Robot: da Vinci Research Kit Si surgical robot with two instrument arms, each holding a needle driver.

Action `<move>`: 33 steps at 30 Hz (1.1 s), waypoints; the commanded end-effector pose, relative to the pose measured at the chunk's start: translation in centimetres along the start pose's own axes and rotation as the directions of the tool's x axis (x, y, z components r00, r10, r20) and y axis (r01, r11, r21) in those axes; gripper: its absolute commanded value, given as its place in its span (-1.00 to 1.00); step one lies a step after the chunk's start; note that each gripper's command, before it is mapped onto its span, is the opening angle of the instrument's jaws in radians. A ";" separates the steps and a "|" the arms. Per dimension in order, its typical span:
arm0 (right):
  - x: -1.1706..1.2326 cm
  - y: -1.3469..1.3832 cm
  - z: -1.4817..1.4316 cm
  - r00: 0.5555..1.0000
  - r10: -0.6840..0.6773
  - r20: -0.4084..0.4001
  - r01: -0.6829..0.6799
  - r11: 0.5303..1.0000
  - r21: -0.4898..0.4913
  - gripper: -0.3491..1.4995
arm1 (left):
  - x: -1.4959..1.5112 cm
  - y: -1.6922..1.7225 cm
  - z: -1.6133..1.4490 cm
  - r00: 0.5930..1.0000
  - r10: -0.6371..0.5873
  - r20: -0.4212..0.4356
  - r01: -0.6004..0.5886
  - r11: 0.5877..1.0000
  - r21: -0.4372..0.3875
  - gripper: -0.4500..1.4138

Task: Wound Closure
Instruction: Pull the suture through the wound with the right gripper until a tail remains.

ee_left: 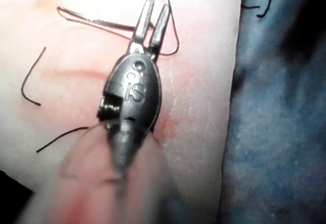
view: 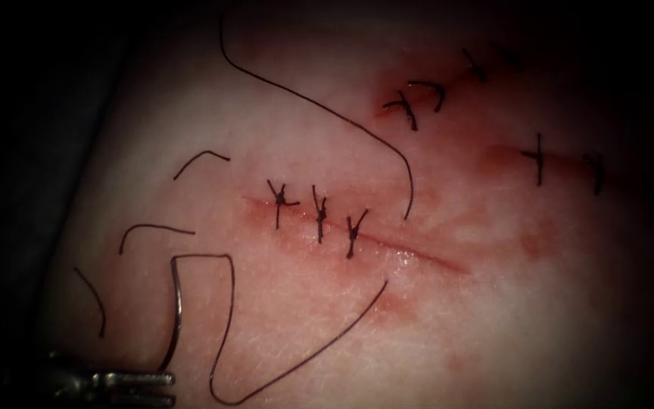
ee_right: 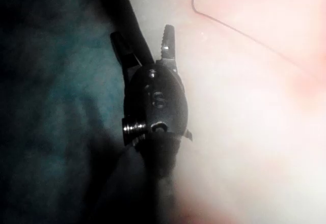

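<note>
The tissue [view: 493, 318] has a cut [view: 410, 251] at its middle, with three knotted stitches [view: 319, 216] along its left part. The curved needle [view: 179, 310] lies on the surface left of the cut, not in the tissue. Its thread [view: 225, 333] loops down and back up to the cut's near edge. My left tool [view: 169, 386] sits at the needle's lower end, jaws open and gripping nothing; the left wrist view shows the tool [ee_left: 155, 12] with the needle [ee_left: 97, 20] beside its jaws. My right tool [ee_right: 142, 33] is open and empty at the tissue's edge.
A long thread [view: 342, 113] arcs from the far side to just above the cut. Three cut ends of thread [view: 153, 229] lie at the left. Two more stitched cuts [view: 418, 98] [view: 562, 163] sit upper right, with red fluid around them. Blue cloth [ee_left: 275, 107] borders the tissue.
</note>
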 end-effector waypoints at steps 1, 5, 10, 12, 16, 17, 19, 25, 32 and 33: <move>-0.06 0.21 0.01 0.999 -0.046 -0.005 0.046 0.998 -0.036 0.78 | -0.08 -0.04 0.02 1.000 -0.010 0.004 0.010 1.000 0.023 -1.00; -0.04 0.70 -0.15 0.989 -0.151 -0.011 0.149 0.984 -0.092 0.82 | -0.12 -0.38 -0.12 0.999 -0.013 0.039 0.008 0.994 0.113 -1.00; -0.15 1.29 -0.03 0.955 -0.291 0.064 0.297 0.942 -0.156 0.74 | -0.20 -0.51 -0.06 1.000 -0.002 0.028 -0.001 0.993 0.120 -1.00; -0.19 1.36 0.02 0.950 -0.303 0.073 0.311 0.935 -0.170 0.78 | -0.20 -0.51 -0.05 1.000 -0.001 0.025 -0.002 0.993 0.117 -1.00; -0.38 1.56 0.20 0.937 -0.334 0.102 0.348 0.917 -0.195 0.85 | -0.12 -0.56 -0.01 1.000 -0.008 0.013 0.007 0.994 0.107 -1.00; -0.38 1.56 0.20 0.937 -0.334 0.102 0.348 0.917 -0.195 0.85 | -0.12 -0.56 -0.01 1.000 -0.008 0.013 0.007 0.994 0.107 -1.00; -0.48 1.68 0.29 0.934 -0.337 0.122 0.355 0.916 -0.189 0.84 | -0.06 -0.62 0.01 1.000 -0.009 0.001 0.009 0.994 0.112 -1.00; -0.62 1.88 0.36 0.929 -0.344 0.140 0.366 0.911 -0.189 0.58 | -0.07 -0.61 0.03 1.000 -0.001 -0.006 0.002 0.994 0.109 -1.00; -0.58 1.75 0.31 0.922 -0.327 0.205 0.362 0.917 -0.165 -1.00 | -0.09 -0.60 0.08 1.000 0.002 -0.014 -0.001 0.994 0.105 -1.00; -0.58 1.75 0.31 0.922 -0.327 0.205 0.362 0.917 -0.165 -1.00 | -0.09 -0.60 0.08 1.000 0.002 -0.014 -0.001 0.994 0.105 -1.00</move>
